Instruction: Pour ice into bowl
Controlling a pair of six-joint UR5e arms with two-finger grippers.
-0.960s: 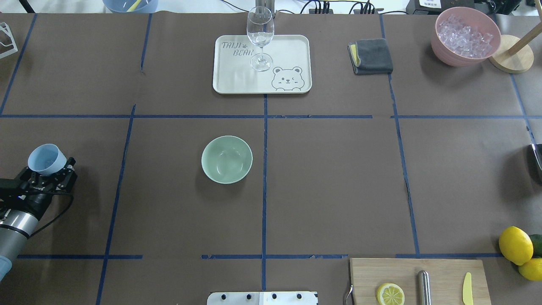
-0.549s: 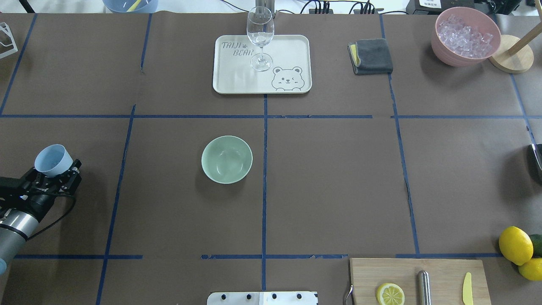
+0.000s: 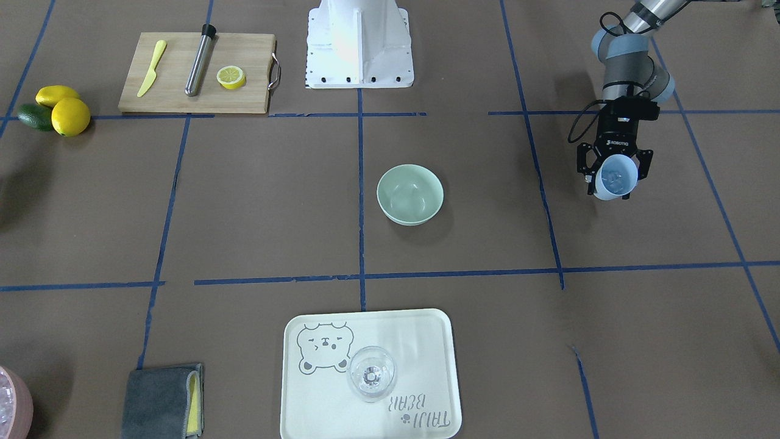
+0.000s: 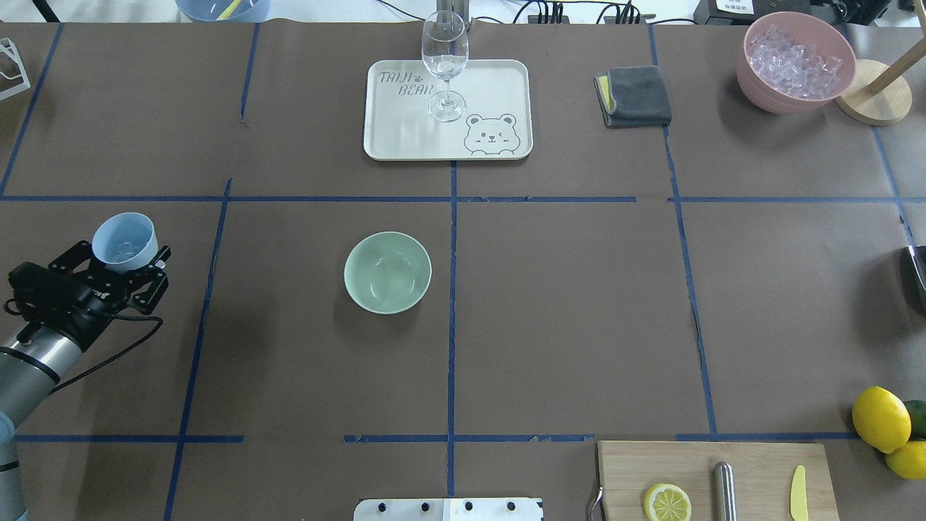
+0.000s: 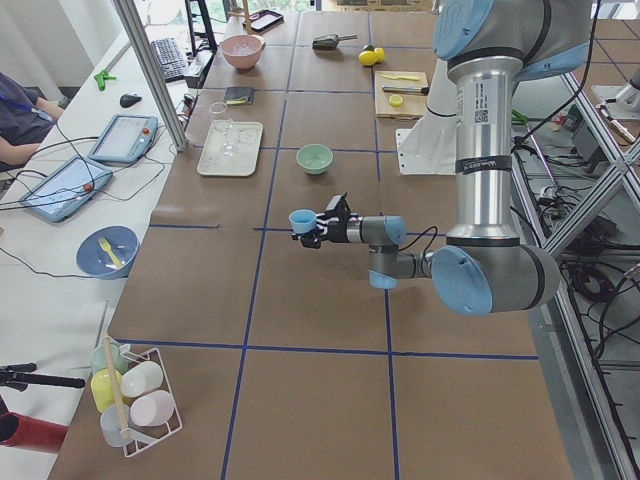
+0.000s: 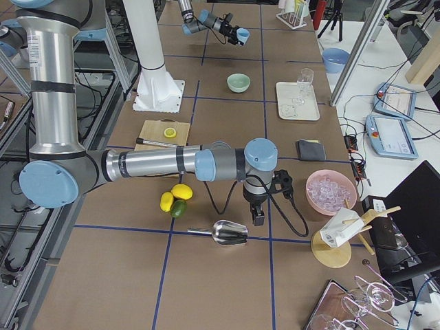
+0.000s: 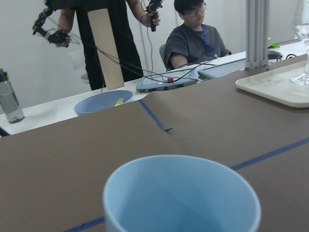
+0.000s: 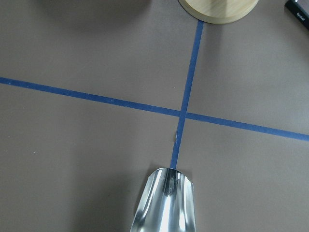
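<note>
The pale mint-green bowl point(image 4: 388, 272) point(image 3: 410, 194) stands open and upright near the table's middle. Far to its left, my left gripper point(image 4: 124, 257) point(image 3: 615, 180) is shut on a light blue cup point(image 4: 124, 240) point(image 7: 181, 193), held above the table. A few small clear cubes of ice point(image 4: 125, 251) point(image 3: 617, 178) lie in the bottom of the cup. In the exterior right view my right gripper point(image 6: 257, 218) points down at the table's right end, well above a metal scoop point(image 6: 230, 234) point(image 8: 166, 205). It is open.
A cream tray point(image 4: 506, 79) with a wine glass point(image 4: 444, 61) stands behind the bowl. Further right are a grey cloth point(image 4: 636, 95) and a pink container point(image 4: 767, 94) full of ice. A cutting board point(image 4: 759, 463) and lemons point(image 4: 880, 418) sit at the front right.
My left gripper has carried the blue cup away from the robot and to the right, closer to the bowl. The bowl has not moved.
</note>
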